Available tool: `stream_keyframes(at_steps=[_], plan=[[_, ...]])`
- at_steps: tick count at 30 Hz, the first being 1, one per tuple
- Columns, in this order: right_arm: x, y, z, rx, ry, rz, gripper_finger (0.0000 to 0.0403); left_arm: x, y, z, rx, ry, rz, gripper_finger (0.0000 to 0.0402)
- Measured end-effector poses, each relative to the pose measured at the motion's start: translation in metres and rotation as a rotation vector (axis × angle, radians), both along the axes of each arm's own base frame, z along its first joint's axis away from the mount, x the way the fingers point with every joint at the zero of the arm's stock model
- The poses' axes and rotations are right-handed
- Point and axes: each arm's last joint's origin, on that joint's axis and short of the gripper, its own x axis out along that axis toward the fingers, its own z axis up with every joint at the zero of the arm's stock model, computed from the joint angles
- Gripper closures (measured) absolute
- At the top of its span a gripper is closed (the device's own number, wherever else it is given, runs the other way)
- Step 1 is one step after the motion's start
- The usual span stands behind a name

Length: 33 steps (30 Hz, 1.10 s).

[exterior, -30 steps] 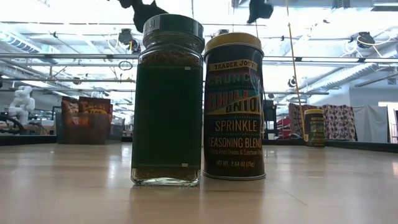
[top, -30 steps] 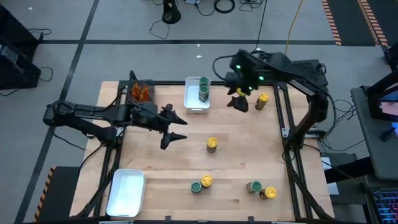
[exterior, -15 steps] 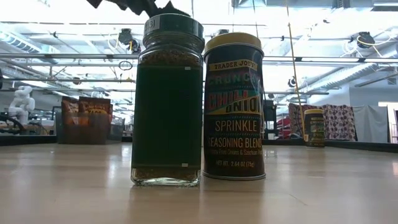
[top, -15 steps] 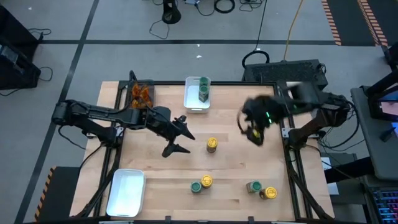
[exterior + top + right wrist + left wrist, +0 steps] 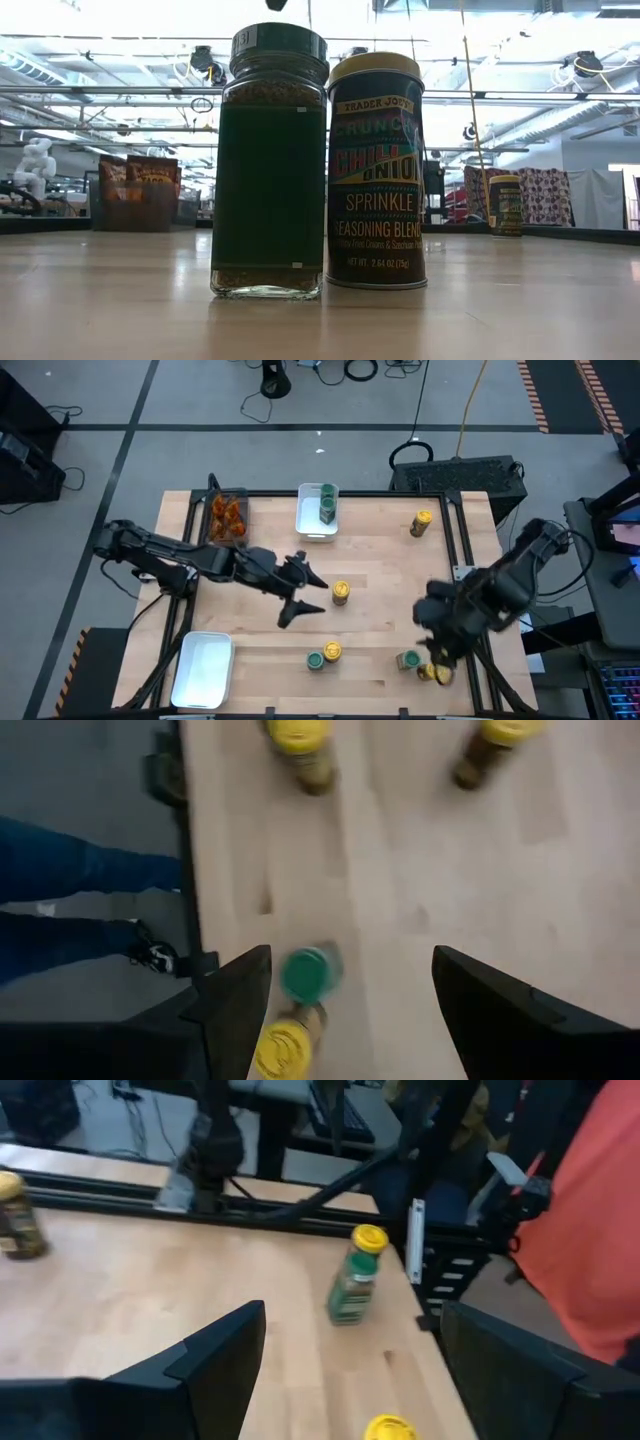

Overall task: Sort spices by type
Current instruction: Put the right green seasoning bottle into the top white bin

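Since the earlier frame we note the right gripper (image 5: 437, 650) has swung from the far corner to the near green-lidded jar (image 5: 407, 660) and yellow-lidded jar (image 5: 432, 672), jaws released, empty. Left gripper (image 5: 312, 597), jaws released, nears the central jar (image 5: 341, 593). We judge these jars rigid, smooth, slippery; grasp mid-body

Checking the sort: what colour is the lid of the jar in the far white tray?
Green lid; the high view shows it best.
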Motion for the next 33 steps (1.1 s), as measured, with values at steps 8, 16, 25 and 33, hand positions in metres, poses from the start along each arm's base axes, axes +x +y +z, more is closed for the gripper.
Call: stream_keyframes(at_steps=[8, 16, 25, 33], plan=[[-0.010, 0.041, -0.061, -0.043, -0.007, 0.170, 0.0145, 0.012, -0.015, 0.001, -0.083, 0.022, 0.046, 0.0096], [-0.008, 0.051, -0.106, -0.061, 0.048, 0.161, 0.0145, 0.011, -0.018, 0.000, -0.070, 0.027, 0.071, 0.0096], [-0.004, 0.055, -0.141, -0.111, 0.084, 0.179, 0.0145, 0.010, -0.018, -0.003, -0.063, 0.060, 0.062, 0.0096], [0.002, 0.061, -0.155, -0.167, 0.087, 0.189, 0.0145, 0.007, -0.018, -0.010, -0.041, 0.145, 0.057, 0.0096]])
